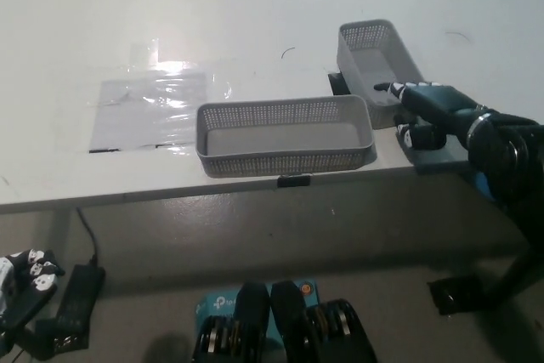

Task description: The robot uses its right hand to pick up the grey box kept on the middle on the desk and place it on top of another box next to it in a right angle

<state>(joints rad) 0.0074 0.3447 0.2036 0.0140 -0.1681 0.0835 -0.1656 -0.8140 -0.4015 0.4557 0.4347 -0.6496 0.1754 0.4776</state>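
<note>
A long grey mesh box (pixel 285 135) lies crosswise in the middle of the white desk (pixel 255 6), near the front edge. A second grey mesh box (pixel 374 59) lies to its right, running away from me, so the two stand at a right angle and side by side. My black right hand (pixel 418 110) hovers at the near right end of the second box. Its fingers are spread and point left, with one fingertip by that box's wall, and it holds nothing. My white left hand (pixel 21 276) rests low at the bottom left, below the desk.
A clear plastic sheet (pixel 149 108) lies on the desk left of the middle box. A small black clip (pixel 293 181) sits on the desk's front edge. On the floor are a black power adapter (pixel 76 295) with its cable and a blue carton (pixel 208 305).
</note>
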